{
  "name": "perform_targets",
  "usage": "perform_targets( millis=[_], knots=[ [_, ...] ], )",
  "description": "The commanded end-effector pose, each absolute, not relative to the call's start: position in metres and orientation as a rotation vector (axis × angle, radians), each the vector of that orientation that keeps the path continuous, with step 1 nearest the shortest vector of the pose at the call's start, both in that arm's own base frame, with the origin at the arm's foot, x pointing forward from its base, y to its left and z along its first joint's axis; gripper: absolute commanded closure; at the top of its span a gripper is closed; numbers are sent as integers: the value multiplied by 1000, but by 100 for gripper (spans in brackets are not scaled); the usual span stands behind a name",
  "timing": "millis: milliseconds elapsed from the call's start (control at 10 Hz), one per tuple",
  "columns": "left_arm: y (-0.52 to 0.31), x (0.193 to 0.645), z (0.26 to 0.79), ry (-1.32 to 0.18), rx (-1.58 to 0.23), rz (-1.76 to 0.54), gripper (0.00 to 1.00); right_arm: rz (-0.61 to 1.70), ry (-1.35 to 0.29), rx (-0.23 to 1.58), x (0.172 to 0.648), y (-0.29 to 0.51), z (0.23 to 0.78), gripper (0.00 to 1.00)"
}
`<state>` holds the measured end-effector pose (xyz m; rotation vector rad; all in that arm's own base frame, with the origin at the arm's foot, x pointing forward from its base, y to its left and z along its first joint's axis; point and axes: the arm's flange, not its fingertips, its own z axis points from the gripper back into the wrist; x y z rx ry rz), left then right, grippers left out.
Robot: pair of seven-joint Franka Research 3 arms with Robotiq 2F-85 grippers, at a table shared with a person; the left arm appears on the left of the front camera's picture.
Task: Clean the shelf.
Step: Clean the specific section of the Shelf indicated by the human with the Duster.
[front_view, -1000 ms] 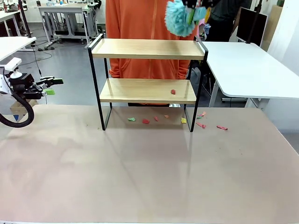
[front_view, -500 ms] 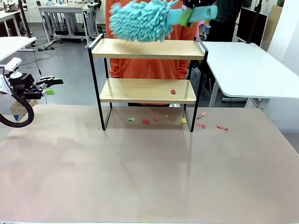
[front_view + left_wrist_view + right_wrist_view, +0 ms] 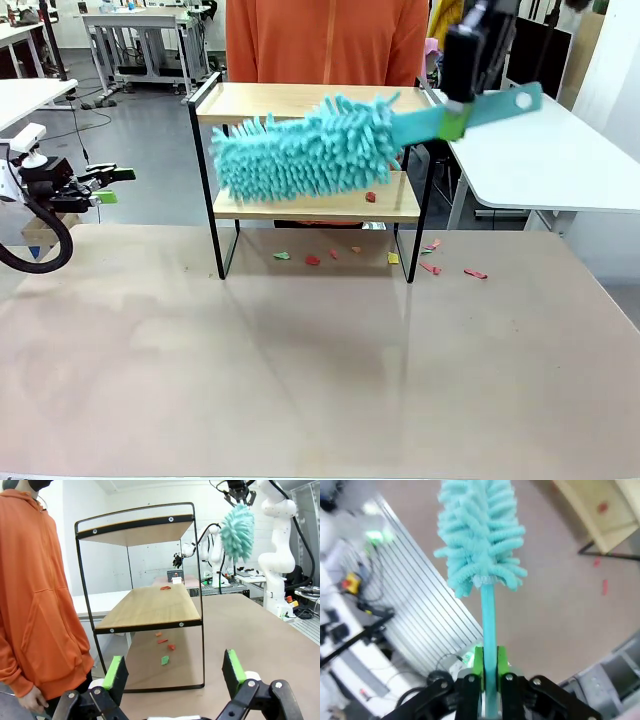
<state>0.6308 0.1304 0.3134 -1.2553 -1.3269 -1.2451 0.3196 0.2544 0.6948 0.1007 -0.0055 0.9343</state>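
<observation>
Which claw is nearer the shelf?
Right. The right claw, shut on the duster, hangs by the upper right corner of the shelf; the left claw sits open, far to its left.

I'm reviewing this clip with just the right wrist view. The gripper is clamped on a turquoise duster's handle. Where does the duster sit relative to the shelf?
Observer: The duster lies sideways in the air across the front of the shelf, roughly between its two boards. The left wrist view shows it on the robot's side, apart from the frame.
Operator: And the other arm?
Observer: The left gripper hovers off to the left of the shelf, facing its side, jaws open and holding nothing.
</observation>
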Motion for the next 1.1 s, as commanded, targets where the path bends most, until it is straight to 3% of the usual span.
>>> perform_targets(
  millis=[0, 500, 1000],
  knots=[
    [129, 631, 316, -1333, -1258, -1250, 0, 969, 20, 36, 299, 228, 658, 87],
    [129, 631, 316, -1333, -1258, -1250, 0, 950, 194, 6, 272, 179, 578, 87],
    [129, 631, 316, -1333, -1258, -1250, 0, 911, 238, -2, 271, 177, 563, 87]
  ],
)
